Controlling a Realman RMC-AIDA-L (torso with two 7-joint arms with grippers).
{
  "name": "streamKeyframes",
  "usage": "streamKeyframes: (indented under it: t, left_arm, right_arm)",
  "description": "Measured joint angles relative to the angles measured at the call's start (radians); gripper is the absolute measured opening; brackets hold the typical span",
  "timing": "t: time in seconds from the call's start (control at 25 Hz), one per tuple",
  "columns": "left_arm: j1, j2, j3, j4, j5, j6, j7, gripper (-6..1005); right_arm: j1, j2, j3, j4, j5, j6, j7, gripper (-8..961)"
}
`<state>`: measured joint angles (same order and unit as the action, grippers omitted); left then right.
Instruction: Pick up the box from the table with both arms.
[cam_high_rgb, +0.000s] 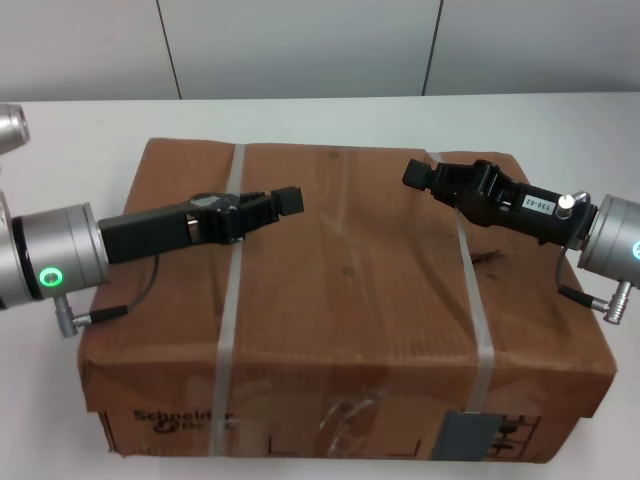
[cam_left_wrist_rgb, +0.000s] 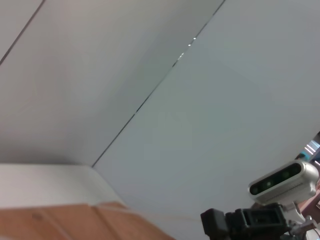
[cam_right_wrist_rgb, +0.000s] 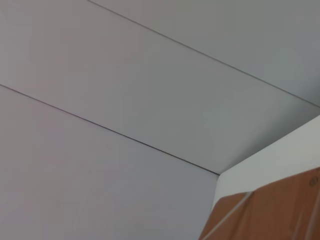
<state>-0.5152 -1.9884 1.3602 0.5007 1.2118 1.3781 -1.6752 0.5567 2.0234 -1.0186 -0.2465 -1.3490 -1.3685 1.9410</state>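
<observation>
Table (cam_high_rgb: 60, 400): white top, fills the head view from near the top down, bare strips at lower left and right edge. Grey wall panels (cam_high_rgb: 300, 45) w/ dark seams across the top of frame.

Box (cam_high_rgb: 350, 300): brown cardboard, sits on table, centre to bottom of head view, biggest item on the surface. Top face creased and scuffed. Front face at bottom edge of frame carries black "Schneider" print (cam_high_rgb: 185, 418) lower left and a grey label (cam_high_rgb: 465, 437) lower right. Two whitish straps run front-to-back over the top: left strap (cam_high_rgb: 230, 330), right strap (cam_high_rgb: 475, 320). Box corner also shows at bottom left of left wrist view (cam_left_wrist_rgb: 60, 222) and at lower right of right wrist view (cam_right_wrist_rgb: 270, 212), w/ white table edge beside it in both.

Left arm (cam_high_rgb: 55, 265): silver wrist, green ring light lit, enters from left edge at mid-height. Left gripper (cam_high_rgb: 285, 200) reaches in over the box top, upper-centre-left, crossing above left strap. Fingers look drawn together, nothing between them; whether it touches the cardboard – cannot tell.

Right arm (cam_high_rgb: 615, 245): silver wrist at right edge, mid-height. Right gripper (cam_high_rgb: 420, 172) angled toward upper centre, over box top near right strap. Its black finger parts overlap in the head view, gripper shut; holds nothing that I can see. Same gripper appears at bottom right of left wrist view (cam_left_wrist_rgb: 215, 220).

Grippers apart, facing each other across box top.
</observation>
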Motion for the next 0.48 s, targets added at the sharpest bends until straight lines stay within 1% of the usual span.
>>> streamKeyframes:
  t: [0.24,0.48]
  left_arm:
    - [-0.016,0.022,0.000,-0.002,0.026,0.000,-0.103,97]
    - [-0.035,0.025,0.002,0.000,0.051,0.010,-0.162,97]
  right_arm:
    - [0.000,0.003,0.000,-0.002,0.000,0.002,-0.010,-3]
    - [0.000,0.003,0.000,-0.002,0.000,0.004,-0.014,-3]
